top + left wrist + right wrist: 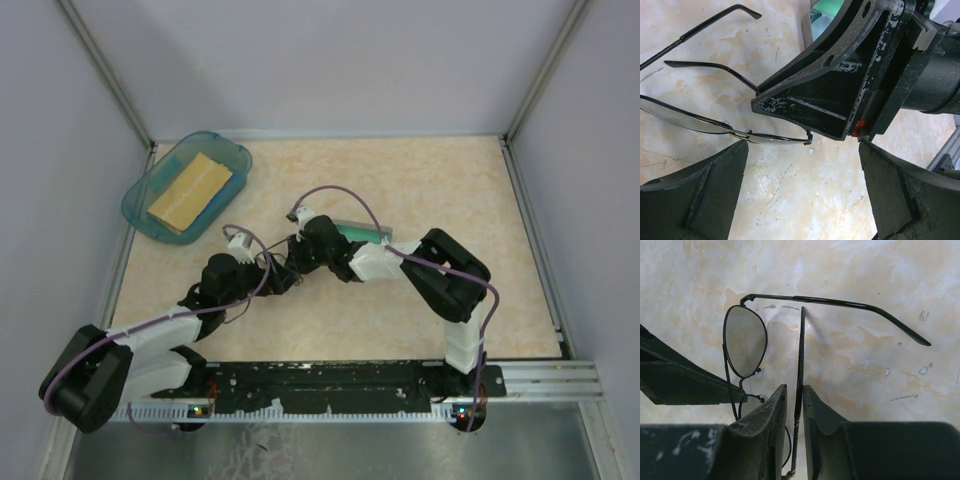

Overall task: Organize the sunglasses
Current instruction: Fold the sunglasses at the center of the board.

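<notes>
Nearest the camera, the right claw (795, 392) is seen almost shut, its two fingers pinched on one slim temple arm of the sunglasses (745, 340), which runs straight up between them. The sunglasses are found at the middle of the bench (865, 280), opened out, with the other temple arm stretched across the top of the right wrist view. Whether the frame rests on the bench or is lifted slightly cannot be told. The left claw (802, 146) is spread wide with nothing in it, one finger just beside the front of the frame.

The sunglasses are judged to be light and springy: the thin wire is easily bent, the lenses easily scratched, and a slim temple is likely to swivel in a narrow pinch. A hold nearer the hinge or at the bridge would be steadier, with the lenses left untouched.

From above, both arms are seen folded inward so that the claws meet mid-bench. The right forearm reaches leftward from a bent elbow, and the left is stretched forward and to the right. A grey case (362, 232) with green lining is seen just behind the right claw.
</notes>
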